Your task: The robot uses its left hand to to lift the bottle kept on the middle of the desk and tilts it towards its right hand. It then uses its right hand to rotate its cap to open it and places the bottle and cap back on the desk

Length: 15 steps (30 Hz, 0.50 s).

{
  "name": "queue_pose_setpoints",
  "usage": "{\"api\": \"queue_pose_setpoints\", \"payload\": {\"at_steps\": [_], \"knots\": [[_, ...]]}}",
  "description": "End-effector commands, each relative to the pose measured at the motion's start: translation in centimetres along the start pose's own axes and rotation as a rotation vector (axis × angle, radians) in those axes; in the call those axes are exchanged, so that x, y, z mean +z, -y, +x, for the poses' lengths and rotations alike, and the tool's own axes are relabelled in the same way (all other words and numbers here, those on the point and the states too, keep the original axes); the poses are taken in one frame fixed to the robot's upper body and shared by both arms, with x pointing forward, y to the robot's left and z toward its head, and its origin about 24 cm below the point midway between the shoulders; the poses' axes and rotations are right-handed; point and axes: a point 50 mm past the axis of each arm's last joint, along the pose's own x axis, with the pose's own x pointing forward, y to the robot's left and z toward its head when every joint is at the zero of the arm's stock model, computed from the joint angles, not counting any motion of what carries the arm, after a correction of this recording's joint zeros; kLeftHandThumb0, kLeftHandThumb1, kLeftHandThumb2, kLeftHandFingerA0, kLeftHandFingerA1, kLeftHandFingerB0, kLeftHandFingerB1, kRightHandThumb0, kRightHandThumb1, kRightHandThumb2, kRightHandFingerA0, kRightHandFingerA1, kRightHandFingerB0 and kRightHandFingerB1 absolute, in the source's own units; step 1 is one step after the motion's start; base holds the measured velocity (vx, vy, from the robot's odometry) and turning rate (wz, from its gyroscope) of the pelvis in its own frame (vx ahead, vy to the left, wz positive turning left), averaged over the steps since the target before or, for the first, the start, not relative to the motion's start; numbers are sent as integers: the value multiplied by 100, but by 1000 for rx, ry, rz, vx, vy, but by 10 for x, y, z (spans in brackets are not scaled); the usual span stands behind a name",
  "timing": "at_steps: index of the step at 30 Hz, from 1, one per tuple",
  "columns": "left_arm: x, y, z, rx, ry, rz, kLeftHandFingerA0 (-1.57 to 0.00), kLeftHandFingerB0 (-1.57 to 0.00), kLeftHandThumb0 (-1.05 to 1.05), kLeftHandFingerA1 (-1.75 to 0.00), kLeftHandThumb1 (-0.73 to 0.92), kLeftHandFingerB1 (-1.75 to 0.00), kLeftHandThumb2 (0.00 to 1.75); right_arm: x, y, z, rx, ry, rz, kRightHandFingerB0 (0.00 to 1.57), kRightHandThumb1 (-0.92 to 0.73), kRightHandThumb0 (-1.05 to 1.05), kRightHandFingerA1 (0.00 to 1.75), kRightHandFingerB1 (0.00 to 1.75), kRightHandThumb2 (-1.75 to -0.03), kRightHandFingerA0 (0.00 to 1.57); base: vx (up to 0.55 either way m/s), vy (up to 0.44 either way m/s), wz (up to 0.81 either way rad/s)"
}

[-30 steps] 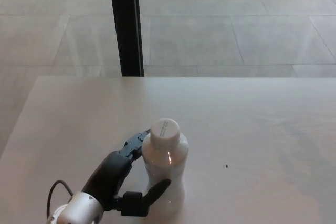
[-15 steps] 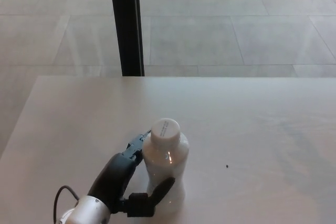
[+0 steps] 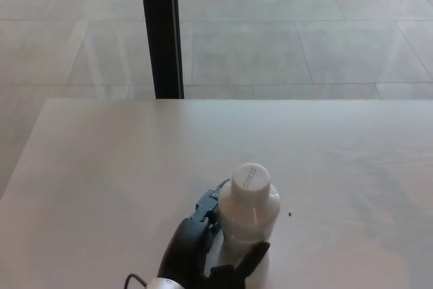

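From the head camera I saw the left hand wrapped around the bottle at the near edge of the desk, a little right of centre in the picture. The thumb curled across the near side of the bottle's lower body, while the two fingers pressed against its far left side, so the hand was closed on it. The bottle was white and translucent, with its white cap on and facing up toward the camera. Its base was cut off by the lower edge of the picture, so I could not tell whether it stood on the desk or was raised off it. A small dark speck lay on the desk just right of the bottle. Beyond the far edge of the desk ran a pale tiled floor, with a black post standing upright left of centre. My right hand did not show anywhere.
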Motion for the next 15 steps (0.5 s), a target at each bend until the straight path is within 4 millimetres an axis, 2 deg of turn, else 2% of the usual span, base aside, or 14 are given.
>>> {"api": "queue_pose_setpoints", "payload": {"at_steps": [1,2,3,4,5,7,8,10,11,12,13,14,15], "knots": [[10,32,3,99,61,-158,-43,-3,-70,-62,41,-32,81,1,0,-2,-7,14,-6,39,-72,-61,100,36,-62,49,0,0,0],[10,33,3,103,62,-157,-43,-3,-70,-62,41,-32,81,1,0,-2,-7,14,-7,39,-72,-61,100,36,-62,49,0,0,0],[13,38,4,151,76,-169,-66,-6,-65,-68,47,-45,81,1,1,-2,-10,13,-6,38,-72,-60,100,36,-62,49,0,0,0],[16,43,5,201,79,-189,-74,-11,-61,-70,49,-47,82,1,1,-3,-10,15,-5,37,-73,-60,101,36,-62,49,0,0,0],[19,46,6,276,86,-228,-85,-30,-46,-71,65,-45,59,2,2,-3,-9,18,0,38,-73,-59,102,36,-62,49,0,0,0],[22,48,7,355,83,-283,-93,-44,-39,-82,67,-57,60,3,1,-4,-7,23,9,38,-73,-57,103,36,-62,49,0,0,0],[22,47,7,376,86,-296,-93,-44,-39,-82,67,-57,60,2,1,-4,-10,23,11,38,-73,-57,103,36,-62,49,0,0,0],[23,46,7,410,103,-311,-100,-50,-18,-102,81,-60,63,2,1,-4,-11,28,11,37,-74,-55,105,36,-62,49,0,0,0],[22,44,7,415,112,-308,-100,-50,-18,-102,81,-60,63,2,0,-3,-7,32,13,37,-74,-55,105,36,-62,49,0,0,0],[20,40,7,434,126,-289,-115,-60,-8,-126,80,-61,73,2,1,-4,-14,30,9,35,-72,-48,108,37,-61,50,0,0,0],[17,37,7,442,126,-246,-114,-73,-8,-138,76,-62,76,3,2,-5,-23,27,12,36,-74,-42,109,37,-61,50,0,0,0],[16,35,6,442,125,-206,-113,-85,-9,-145,73,-76,83,3,2,-5,-31,25,7,37,-74,-39,110,37,-61,53,0,0,0],[16,34,6,440,129,-187,-113,-85,-9,-145,73,-76,83,3,3,-5,-36,23,-1,37,-74,-39,110,37,-61,53,0,0,0]]}}
